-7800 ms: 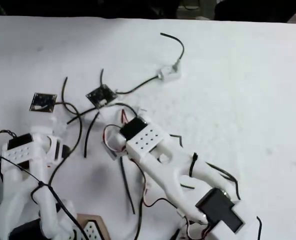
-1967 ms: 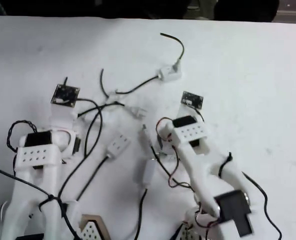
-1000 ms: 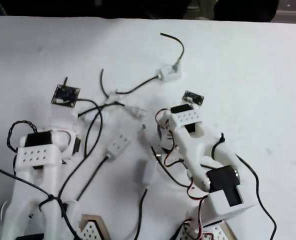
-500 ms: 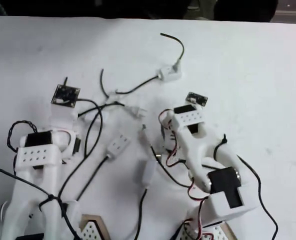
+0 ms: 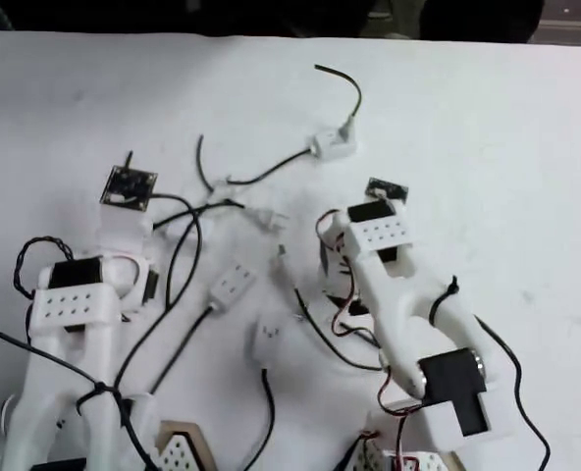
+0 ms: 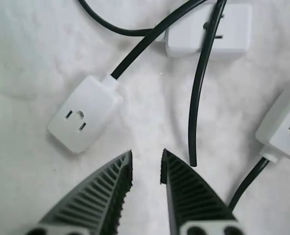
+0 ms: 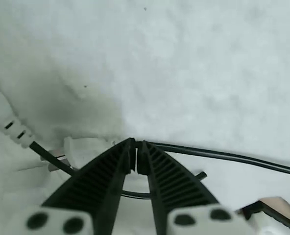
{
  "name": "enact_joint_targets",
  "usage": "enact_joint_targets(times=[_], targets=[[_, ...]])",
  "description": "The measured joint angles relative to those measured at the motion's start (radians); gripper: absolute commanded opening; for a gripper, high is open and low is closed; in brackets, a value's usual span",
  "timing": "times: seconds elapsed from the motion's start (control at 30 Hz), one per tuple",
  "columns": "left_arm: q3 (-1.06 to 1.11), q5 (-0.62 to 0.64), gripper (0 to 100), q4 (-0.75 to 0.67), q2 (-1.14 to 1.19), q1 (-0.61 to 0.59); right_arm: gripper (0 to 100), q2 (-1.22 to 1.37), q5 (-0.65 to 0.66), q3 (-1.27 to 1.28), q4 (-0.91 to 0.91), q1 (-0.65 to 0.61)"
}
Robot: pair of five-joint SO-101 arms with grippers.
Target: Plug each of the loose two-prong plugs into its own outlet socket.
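My left gripper (image 6: 146, 159) hangs open over bare table with nothing between its fingers. Just ahead of it lie a white outlet socket (image 6: 81, 120), a second socket (image 6: 284, 128) and a third (image 6: 208, 33), with a loose black cable end (image 6: 193, 164) close to one fingertip. My right gripper (image 7: 136, 146) is shut, with a black cable (image 7: 223, 155) running out from its tips. A white two-prong plug (image 7: 13, 131) lies beside it. In the high view, sockets (image 5: 234, 285) (image 5: 268, 339) and plugs (image 5: 271, 221) (image 5: 283, 257) lie between the arms.
Another white socket (image 5: 332, 145) with a plugged cord sits farther back. Black cables (image 5: 178, 257) cross the table between the arms. The right arm (image 5: 398, 294) leans over the middle. Open white table (image 5: 506, 147) spreads to the right and back.
The right arm shifted slightly right and toward the front. The socket near the front moved left and turned, and a black cable still trails from it toward the front edge. The left arm stayed still.
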Motion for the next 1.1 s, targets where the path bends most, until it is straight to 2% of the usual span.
enact_joint_targets(times=[0.2,0.4,0.63,0.77,1.1], targets=[[0.0,0.0,11,0.0,0.0,0.0,2.2,-0.002,0.064,0.0,0.032,0.014],[0.0,0.0,11,0.0,0.0,0.0,14.6,-0.002,0.08,0.005,0.032,0.011],[0.0,0.0,11,0.0,0.0,0.0,16.6,-0.003,0.084,0.02,0.032,-0.147],[0.014,0.0,11,-0.002,0.0,0.0,16.6,-0.003,0.166,0.02,0.032,-0.19],[0.017,0.0,11,-0.003,0.0,0.0,16.6,-0.003,0.35,-0.011,0.06,-0.19]])
